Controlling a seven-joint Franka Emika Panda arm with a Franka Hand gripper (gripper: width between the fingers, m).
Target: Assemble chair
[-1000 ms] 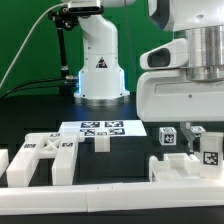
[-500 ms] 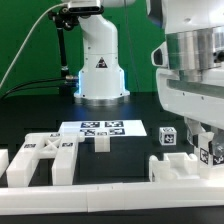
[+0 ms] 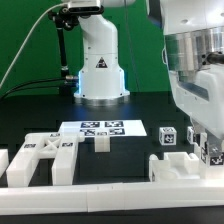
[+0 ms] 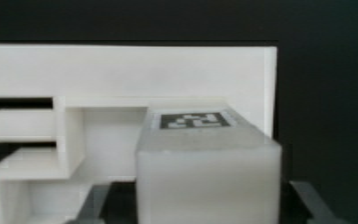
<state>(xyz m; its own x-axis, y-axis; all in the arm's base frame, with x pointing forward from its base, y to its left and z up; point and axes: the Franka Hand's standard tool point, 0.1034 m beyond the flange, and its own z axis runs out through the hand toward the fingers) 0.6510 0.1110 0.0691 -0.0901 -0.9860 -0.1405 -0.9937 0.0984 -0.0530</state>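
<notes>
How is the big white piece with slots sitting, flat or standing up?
Lying flat. In the exterior view, the slotted panel rests on the black table with its broad slotted face turned up.

Black table [image 3: 30, 112] with marker board [image 3: 100, 128], slotted panel [image 3: 45, 158], perhaps a cube [image 3: 168, 135].

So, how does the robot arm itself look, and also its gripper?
The arm is bulky, rounded and glossy white, with a grey band across its shells. Its base carries a black triangular mark and a blue light at one side, and a black cable runs beside it. The gripper has dark fingers.
</notes>
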